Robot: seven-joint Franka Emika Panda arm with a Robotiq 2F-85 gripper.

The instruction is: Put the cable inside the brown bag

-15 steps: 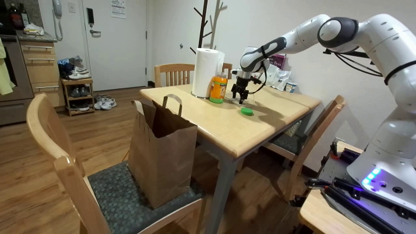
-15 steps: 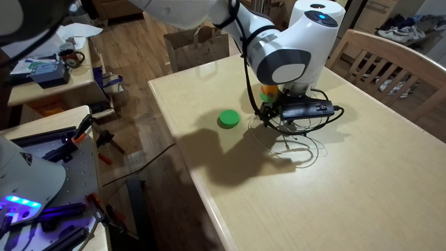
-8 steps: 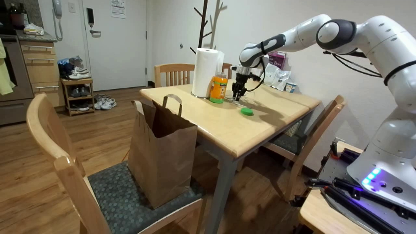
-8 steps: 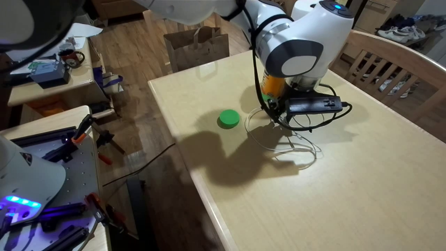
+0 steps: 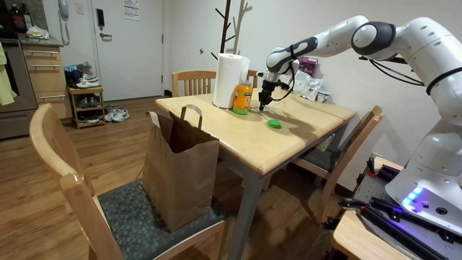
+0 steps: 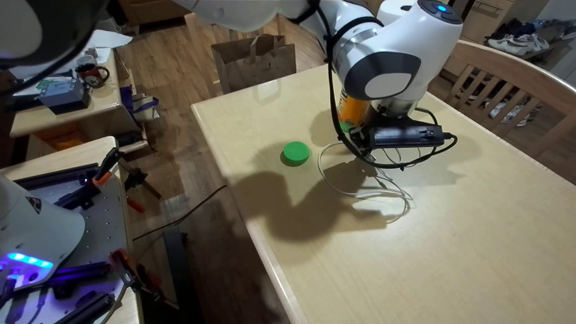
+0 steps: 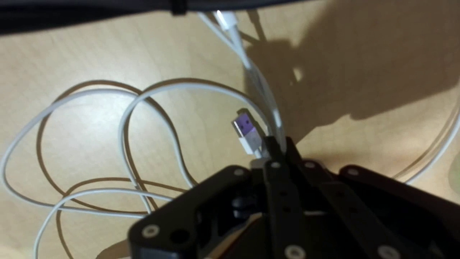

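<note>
Cable: thin white cord in loose loops on the tabletop, just right of the orange bottle in an exterior view.
Gripper: tips together, clamped on the cable beside the metal plug; seems to catch more than one strand, exact count hidden.
Handling: judged light, limp and springy in its coils; smooth coating could slide under a weak pinch.
Plug ends: metal plug and white connector are likely the stiffest, most easily damaged parts; avoid crushing or bending them.
Place to hold: across the gathered strands, as now; one strand alone would probably leave more length trailing.
Trailing loops: uncaught, likely to drag, could sweep the green lid aside.
Brown bag: upright on the chair seat, near left in an exterior view, mouth up, cable outside it; thin paper, could tip if snagged.
</note>
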